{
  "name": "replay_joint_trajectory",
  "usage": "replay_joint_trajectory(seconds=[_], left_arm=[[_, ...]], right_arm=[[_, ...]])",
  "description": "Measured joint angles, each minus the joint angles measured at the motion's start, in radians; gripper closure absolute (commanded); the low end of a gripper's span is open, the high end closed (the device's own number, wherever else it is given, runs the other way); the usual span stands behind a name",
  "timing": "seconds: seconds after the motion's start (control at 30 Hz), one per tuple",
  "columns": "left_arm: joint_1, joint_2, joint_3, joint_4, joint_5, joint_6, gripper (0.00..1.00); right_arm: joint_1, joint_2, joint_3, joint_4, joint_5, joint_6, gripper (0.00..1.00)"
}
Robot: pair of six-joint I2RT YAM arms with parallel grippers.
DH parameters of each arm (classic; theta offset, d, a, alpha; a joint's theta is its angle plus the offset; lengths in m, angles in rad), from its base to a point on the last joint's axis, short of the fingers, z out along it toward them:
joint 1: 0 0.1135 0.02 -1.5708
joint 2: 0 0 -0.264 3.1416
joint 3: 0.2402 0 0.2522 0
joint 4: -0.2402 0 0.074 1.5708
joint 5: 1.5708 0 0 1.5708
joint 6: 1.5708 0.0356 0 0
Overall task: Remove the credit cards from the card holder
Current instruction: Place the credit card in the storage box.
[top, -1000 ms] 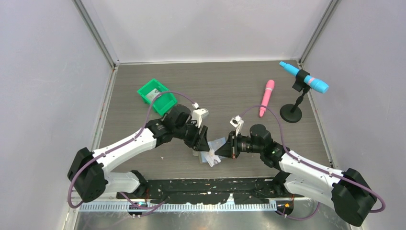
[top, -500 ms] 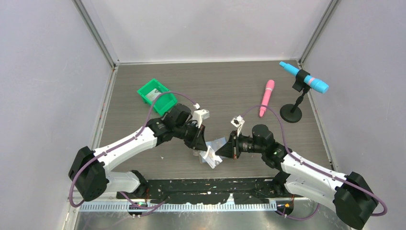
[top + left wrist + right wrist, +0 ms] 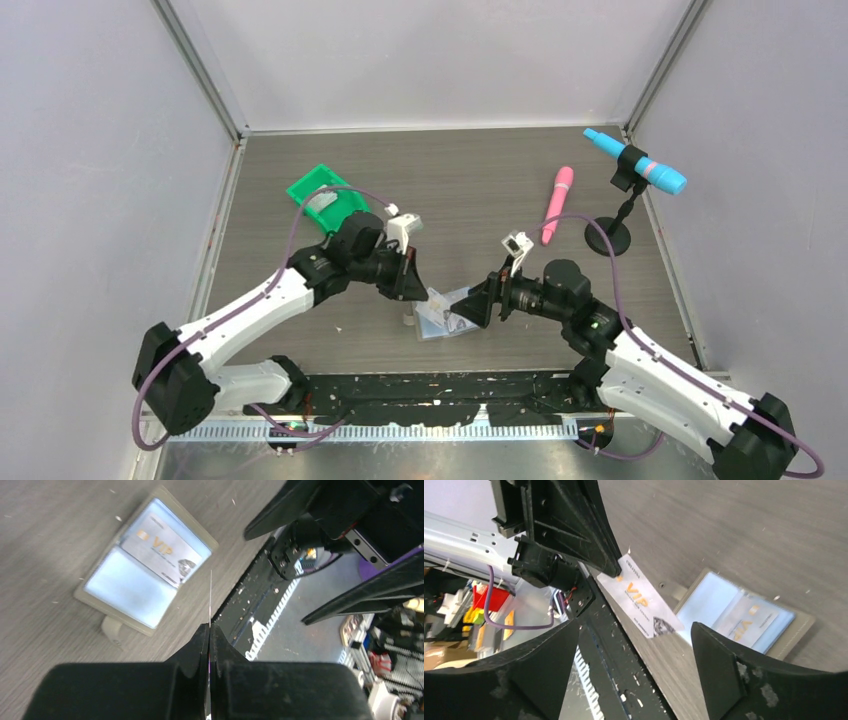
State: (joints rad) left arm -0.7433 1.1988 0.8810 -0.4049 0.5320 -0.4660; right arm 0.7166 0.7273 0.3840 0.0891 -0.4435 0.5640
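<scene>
1. The left gripper [image 3: 209, 630] is pinching one credit card [image 3: 640, 602] by its short end, with its fingers pressed tight together on the thin plastic.
2. That card is hanging out past the fingertips, out of the pockets, with its pale face and orange "VIP" lettering showing to the right wrist camera. In the left wrist view it is appearing only as a thin line, edge-on.
3. The card holder [image 3: 127, 587] is lying open and flat on the grey table [image 3: 480, 180], near the front edge, between the two grippers. Its small grey tab [image 3: 114, 630] is sticking out from one edge.
4. A second card [image 3: 162, 555] is sitting inside one of the holder's clear pockets, while the pocket beside it is showing only pale blue.
5. The right gripper [image 3: 474, 308] is hovering just beside the holder with its fingers spread wide, gripping nothing. The held card and the holder are both showing in the gap between them in the right wrist view.
6. No corner of the held card is touching the holder.
7. A green bin [image 3: 325, 200] is standing behind the left arm. A pink microphone [image 3: 556, 203] is lying toward the far right. A blue microphone [image 3: 636, 165] is resting on a black stand, well apart from the holder.
</scene>
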Motion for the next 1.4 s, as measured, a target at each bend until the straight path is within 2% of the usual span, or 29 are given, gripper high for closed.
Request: replay_joint_trajectory(seconds=[0.27, 0.47, 0.6, 0.77, 0.93, 1.17, 1.4], left_arm=[[0.137, -0.137, 0.031, -0.046, -0.185, -0.043, 1.00], [0.357, -0.176, 0.135, -0.139, -0.398, -0.077, 1.00], [0.519, -0.155, 0.176, -0.147, -0.468, -0.101, 1.00], [0.675, -0.063, 0.195, -0.095, -0.539, -0.179, 1.00], [0.762, 0.083, 0.206, 0.013, -0.569, -0.275, 1.00], [0.818, 0.331, 0.348, 0.074, -0.564, -0.342, 1.00], [0.822, 0.460, 0.372, 0.165, -0.564, -0.388, 1.00]], right_arm=[[0.000, -0.152, 0.034, -0.130, 0.133, -0.018, 0.01], [0.000, -0.175, 0.034, -0.168, 0.181, -0.017, 0.01], [0.000, -0.159, 0.032, -0.173, 0.181, -0.017, 0.01], [0.000, -0.133, 0.029, -0.179, 0.180, -0.022, 0.01], [0.000, -0.123, 0.029, -0.185, 0.180, -0.037, 0.01], [0.000, -0.051, 0.063, -0.192, 0.183, -0.066, 0.01], [0.000, 0.053, 0.123, -0.197, 0.197, -0.116, 0.01]])
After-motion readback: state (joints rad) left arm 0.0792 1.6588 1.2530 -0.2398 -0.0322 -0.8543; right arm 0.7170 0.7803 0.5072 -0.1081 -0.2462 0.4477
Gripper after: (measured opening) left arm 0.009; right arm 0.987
